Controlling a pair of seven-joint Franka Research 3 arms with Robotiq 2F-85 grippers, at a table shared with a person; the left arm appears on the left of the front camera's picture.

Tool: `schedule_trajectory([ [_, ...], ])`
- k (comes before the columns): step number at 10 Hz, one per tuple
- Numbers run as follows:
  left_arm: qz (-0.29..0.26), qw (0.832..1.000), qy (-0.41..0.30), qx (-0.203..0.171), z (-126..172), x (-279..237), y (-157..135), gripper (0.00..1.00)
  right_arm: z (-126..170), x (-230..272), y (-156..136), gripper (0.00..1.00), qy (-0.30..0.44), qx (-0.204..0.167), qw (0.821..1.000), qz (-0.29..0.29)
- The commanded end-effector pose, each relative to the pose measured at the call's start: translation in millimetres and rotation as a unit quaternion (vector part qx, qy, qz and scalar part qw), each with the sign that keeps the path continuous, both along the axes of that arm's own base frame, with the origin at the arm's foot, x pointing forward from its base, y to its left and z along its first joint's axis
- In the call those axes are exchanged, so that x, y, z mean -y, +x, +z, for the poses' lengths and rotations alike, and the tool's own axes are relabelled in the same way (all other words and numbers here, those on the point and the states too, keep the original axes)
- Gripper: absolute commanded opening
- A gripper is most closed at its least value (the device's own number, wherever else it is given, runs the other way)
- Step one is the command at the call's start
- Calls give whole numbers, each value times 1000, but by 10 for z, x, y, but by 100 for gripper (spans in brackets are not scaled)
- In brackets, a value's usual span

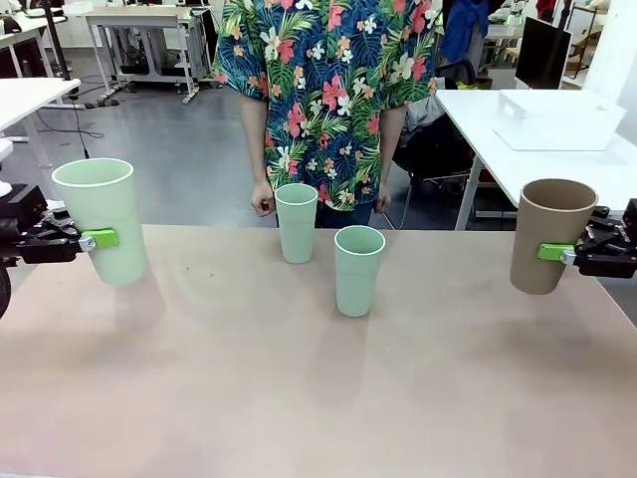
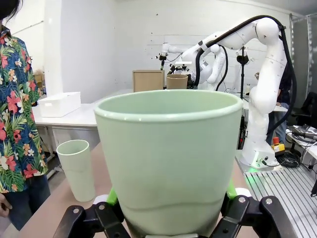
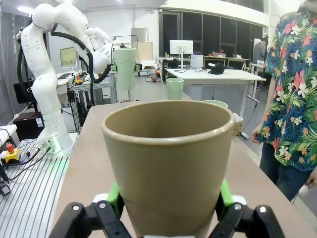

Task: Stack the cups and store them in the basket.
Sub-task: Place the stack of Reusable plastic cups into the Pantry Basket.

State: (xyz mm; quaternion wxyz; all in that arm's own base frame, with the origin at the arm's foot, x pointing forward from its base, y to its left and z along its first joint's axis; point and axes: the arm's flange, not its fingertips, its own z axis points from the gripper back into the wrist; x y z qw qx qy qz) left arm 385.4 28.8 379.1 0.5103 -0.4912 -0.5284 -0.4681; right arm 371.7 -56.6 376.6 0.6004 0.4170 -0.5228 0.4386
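Left gripper (image 1: 103, 240) is clamped on a mint green cup (image 1: 98, 199), tilted and held clear of the table (image 1: 299, 398) at its left edge. Right gripper (image 1: 550, 253) is pinching the tan cup (image 1: 549, 224) upright at the right edge. Between them a far mint cup (image 1: 297, 221) and a near mint cup (image 1: 358, 269) stand free, and the basket (image 1: 557, 124) sits on the white table (image 1: 607, 169) beyond.

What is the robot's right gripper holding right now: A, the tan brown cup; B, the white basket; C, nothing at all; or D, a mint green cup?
A: the right gripper has its green pads closed on the tan brown cup at the right side of the table, while the left gripper holds a mint green cup.
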Motion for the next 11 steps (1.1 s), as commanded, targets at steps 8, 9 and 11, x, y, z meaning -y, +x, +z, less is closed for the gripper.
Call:
schedule_trajectory([
  [8,-7,1000,-4,8,17,-25,-28,86,34,-9,-2,87,2,8,1000,2],
  [9,-7,1000,-4,8,17,-25,-28,86,34,-9,-2,87,2,8,1000,2],
  [11,-7,1000,-4,8,17,-25,-28,86,34,-9,-2,87,2,8,1000,2],
])
